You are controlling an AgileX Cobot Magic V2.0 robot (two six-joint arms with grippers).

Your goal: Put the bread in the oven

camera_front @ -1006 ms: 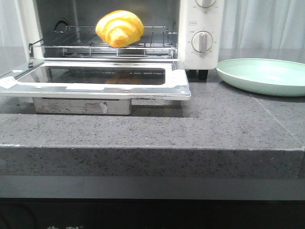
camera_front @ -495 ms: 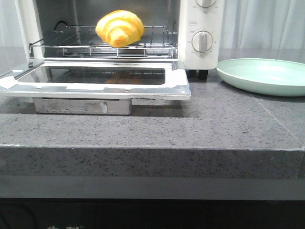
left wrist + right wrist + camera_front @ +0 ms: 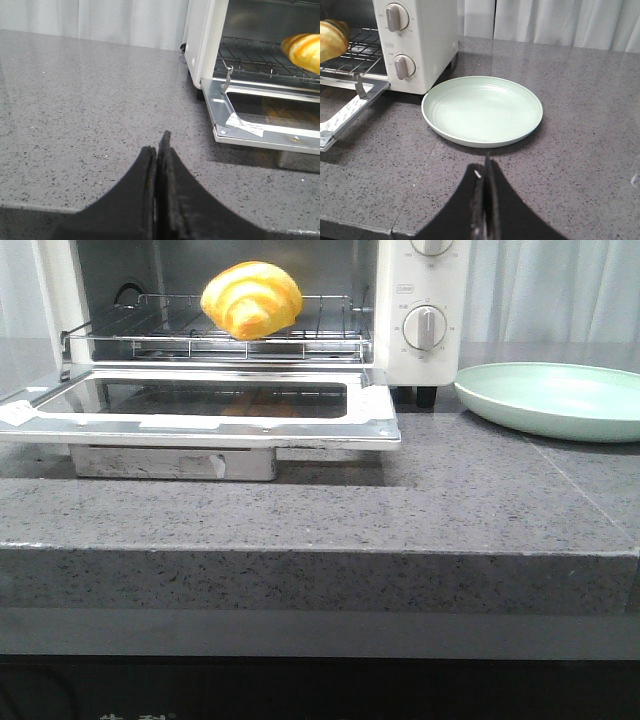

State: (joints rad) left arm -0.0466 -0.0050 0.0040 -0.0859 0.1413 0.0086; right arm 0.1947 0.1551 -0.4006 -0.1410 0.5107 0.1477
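The golden-yellow bread [image 3: 251, 299] lies on the wire rack [image 3: 210, 332] inside the white oven [image 3: 430, 300], whose glass door [image 3: 200, 405] hangs open and flat. The bread also shows at the edge of the left wrist view [image 3: 304, 51] and of the right wrist view [image 3: 332, 38]. Neither gripper shows in the front view. My left gripper [image 3: 159, 145] is shut and empty above the counter, left of the oven. My right gripper [image 3: 485, 167] is shut and empty in front of the pale green plate [image 3: 482, 110].
The empty pale green plate [image 3: 555, 400] sits right of the oven on the grey stone counter [image 3: 450, 500]. The open door juts toward the counter's front edge [image 3: 320, 555]. White curtains hang behind.
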